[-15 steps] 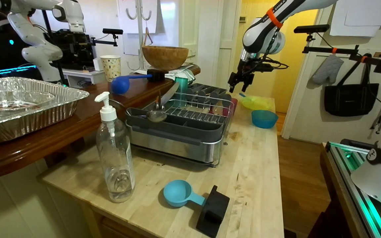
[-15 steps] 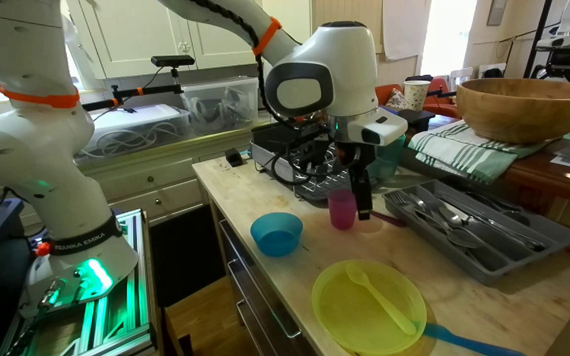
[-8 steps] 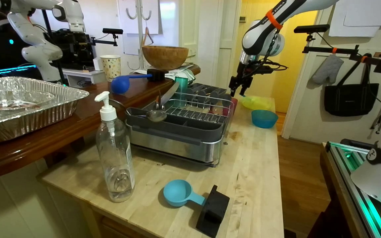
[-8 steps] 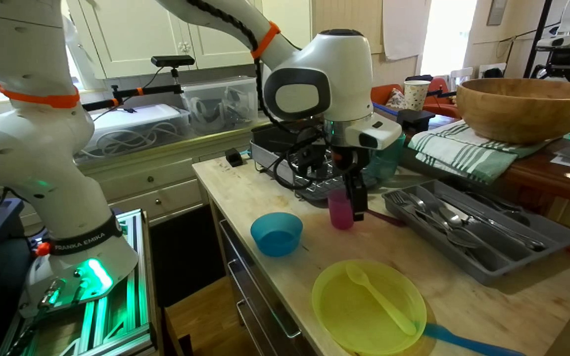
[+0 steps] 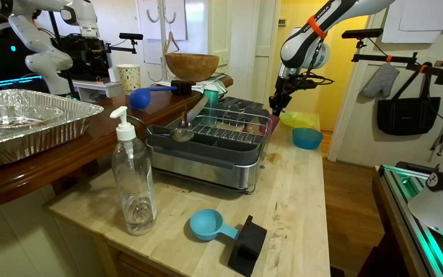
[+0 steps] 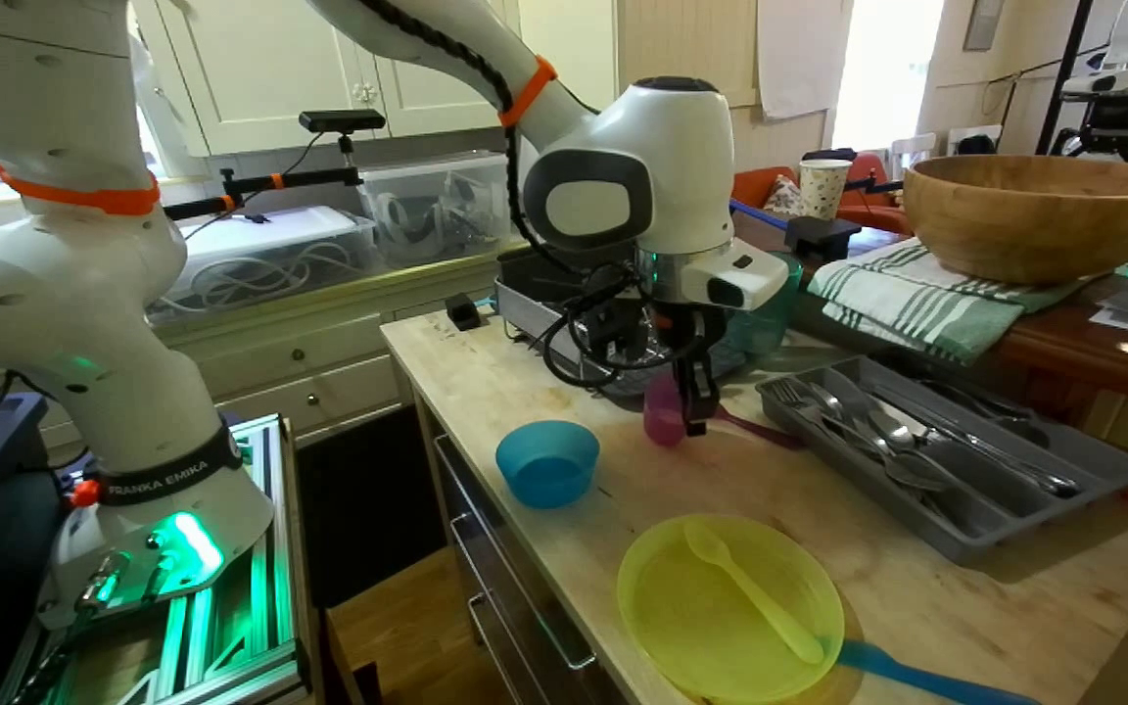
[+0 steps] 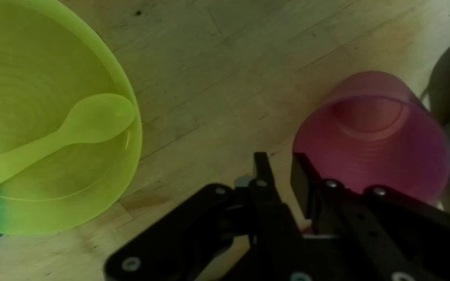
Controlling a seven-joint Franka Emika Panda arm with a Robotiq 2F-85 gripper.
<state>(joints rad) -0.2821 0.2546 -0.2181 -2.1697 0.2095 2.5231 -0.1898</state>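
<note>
A translucent pink cup (image 6: 662, 419) stands tilted on the wooden counter beside the dish rack. My black gripper (image 6: 697, 416) is low over the counter against the cup's side in this exterior view. In the wrist view the gripper (image 7: 279, 156) is partly narrowed, with bare counter seen between its fingertips. The right-hand finger (image 7: 303, 183) overlaps the edge of the pink cup (image 7: 369, 168); whether it is inside the rim or in front cannot be told. A dark red utensil (image 6: 762, 431) lies behind the gripper. To the left is a yellow plate (image 7: 18, 78) with a yellow spoon (image 7: 96, 119).
A blue bowl (image 6: 546, 470) sits near the counter edge. The grey cutlery tray (image 6: 975, 543) lies right of the gripper, and the dish rack (image 5: 202, 169) stands behind the cup. A blue handle (image 6: 926, 674) sticks out under the plate. Above, a wooden bowl (image 6: 1044, 220) rests on the ledge.
My gripper has come down and shifted toward the pink cup, and its fingers have drawn much closer together. The cup stood upright before and now leans.
</note>
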